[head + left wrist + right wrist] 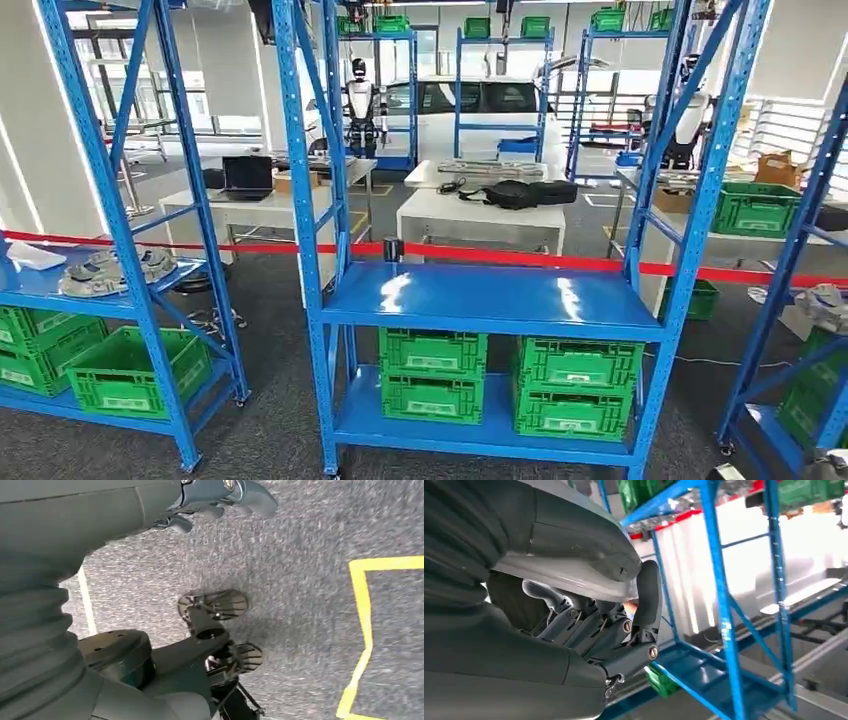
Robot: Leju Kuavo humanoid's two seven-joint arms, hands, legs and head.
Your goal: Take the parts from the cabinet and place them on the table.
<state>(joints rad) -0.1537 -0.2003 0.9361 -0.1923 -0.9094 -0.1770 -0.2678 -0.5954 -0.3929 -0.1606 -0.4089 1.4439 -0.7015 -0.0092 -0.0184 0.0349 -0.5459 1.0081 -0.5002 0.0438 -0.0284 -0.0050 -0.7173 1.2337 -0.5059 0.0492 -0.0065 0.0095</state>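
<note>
Grey metal parts (pixel 105 270) lie on the middle shelf of the left blue rack (pixel 120 215). Another grey part (pixel 825 300) rests on the rack at the right edge. In the right wrist view my right hand (pixel 624 630) holds nothing. My left hand (pixel 220 500) hangs over the grey carpet, fingers loosely apart and holding nothing.
The centre blue rack (pixel 490 300) has a bare shelf, with green crates (pixel 432 375) below. A red barrier tape (pixel 470 255) runs behind the racks. White tables (pixel 480 215), a white car and another robot (pixel 362 105) stand beyond. Yellow floor marking (pixel 365 625) lies beside me.
</note>
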